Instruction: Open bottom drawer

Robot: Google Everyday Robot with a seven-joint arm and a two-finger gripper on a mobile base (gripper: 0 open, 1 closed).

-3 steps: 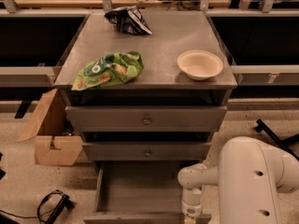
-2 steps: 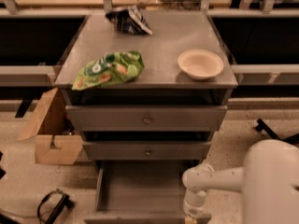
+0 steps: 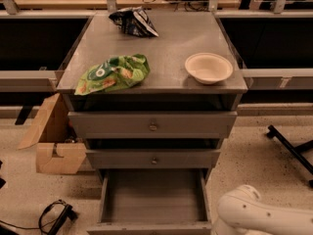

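Bottom drawer [image 3: 154, 199] pulled out, long axis toward the camera, white arm [image 3: 264, 214] just right of its front, hand off-frame so can't tell its grip

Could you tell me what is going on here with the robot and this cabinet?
The robot is meant to open the bottom drawer, and that drawer stands pulled well out, its plain grey inside showing. Only part of the white arm shows at the lower right; the gripper is out of view. On the cabinet lie a green chip bag, a dark bag and a bowl.
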